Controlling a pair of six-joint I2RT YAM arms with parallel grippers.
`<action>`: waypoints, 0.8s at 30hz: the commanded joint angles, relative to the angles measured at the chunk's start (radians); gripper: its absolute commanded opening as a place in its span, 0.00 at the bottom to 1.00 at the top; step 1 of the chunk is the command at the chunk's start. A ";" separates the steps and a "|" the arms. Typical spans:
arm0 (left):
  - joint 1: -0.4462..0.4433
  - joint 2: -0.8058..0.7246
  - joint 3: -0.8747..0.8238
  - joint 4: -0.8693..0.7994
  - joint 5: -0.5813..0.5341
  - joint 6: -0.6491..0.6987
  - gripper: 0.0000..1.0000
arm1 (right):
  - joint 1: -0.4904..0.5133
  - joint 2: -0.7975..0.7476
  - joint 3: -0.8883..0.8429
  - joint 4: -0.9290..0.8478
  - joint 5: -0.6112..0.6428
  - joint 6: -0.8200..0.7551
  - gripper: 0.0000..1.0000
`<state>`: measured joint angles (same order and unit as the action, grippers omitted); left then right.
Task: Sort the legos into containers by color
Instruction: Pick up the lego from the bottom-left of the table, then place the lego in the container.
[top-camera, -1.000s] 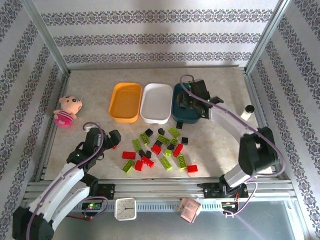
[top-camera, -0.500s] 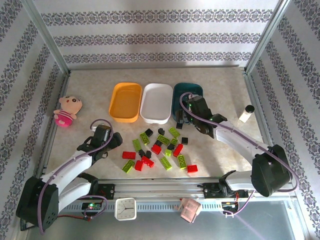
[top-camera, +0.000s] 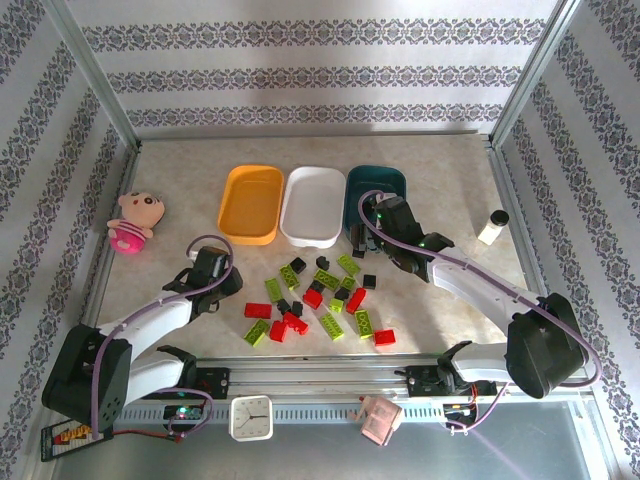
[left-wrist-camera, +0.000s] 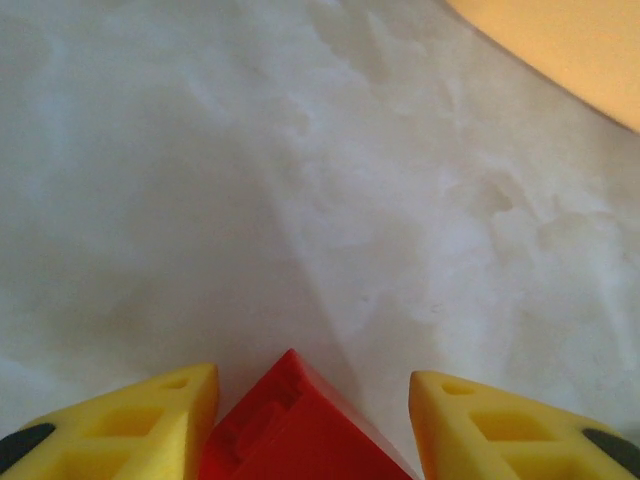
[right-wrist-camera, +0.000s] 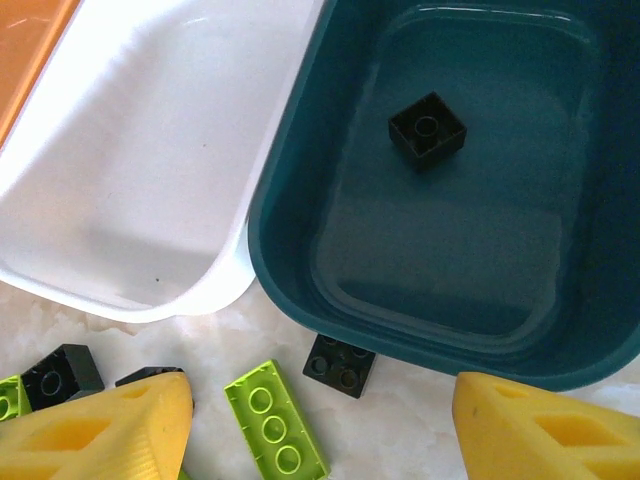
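1. The left gripper (left-wrist-camera: 310, 388) sits low over the pale marbled table (top-camera: 180, 180), left of the brick pile. A small red plastic brick (left-wrist-camera: 295, 432) lies between its yellow fingers (left-wrist-camera: 150, 415). One finger is against the brick and the other stands a little off it. The jaws look about half open, but I cannot tell whether they have a grip.
2. The right gripper (right-wrist-camera: 322, 400) hangs at the near edge of the dark teal plastic tray (right-wrist-camera: 450, 250), jaws wide with nothing between them.
3. One black square brick (right-wrist-camera: 427, 129) lies inside the teal tray. Another black brick (right-wrist-camera: 340, 365) rests on the table just outside its near wall, beside a lime green three-stud brick (right-wrist-camera: 275, 430).
4. The white plastic tray (top-camera: 313, 205) sits between the teal one and the orange-yellow plastic tray (top-camera: 250, 204), side by side.
5. The remaining red, lime green and black bricks (top-camera: 315, 295) are scattered on the table in front of the trays.
6. A pink plush doll (top-camera: 135, 222) lies at the left edge. A small white bottle with a black cap (top-camera: 493, 226) stands at the right.
7. As for writing, a white square clock (top-camera: 251, 417) is on the front rail, its numerals too small to read. A yellow-and-red sticker (top-camera: 65, 435) by the left arm's base is also illegible.
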<state>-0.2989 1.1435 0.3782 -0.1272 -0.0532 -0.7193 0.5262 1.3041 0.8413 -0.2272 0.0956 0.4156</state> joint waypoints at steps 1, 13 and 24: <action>0.007 -0.014 0.000 0.007 0.058 0.001 0.36 | 0.004 -0.029 -0.016 0.008 0.038 0.014 0.69; 0.013 0.072 0.402 -0.059 0.049 0.092 0.32 | 0.008 -0.097 -0.081 0.003 0.012 0.058 0.69; 0.104 0.656 0.854 -0.036 0.058 0.145 0.29 | 0.024 -0.198 -0.160 -0.040 -0.005 0.083 0.69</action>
<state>-0.2031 1.7252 1.1561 -0.1482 0.0032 -0.6106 0.5365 1.1412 0.7017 -0.2478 0.1032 0.4759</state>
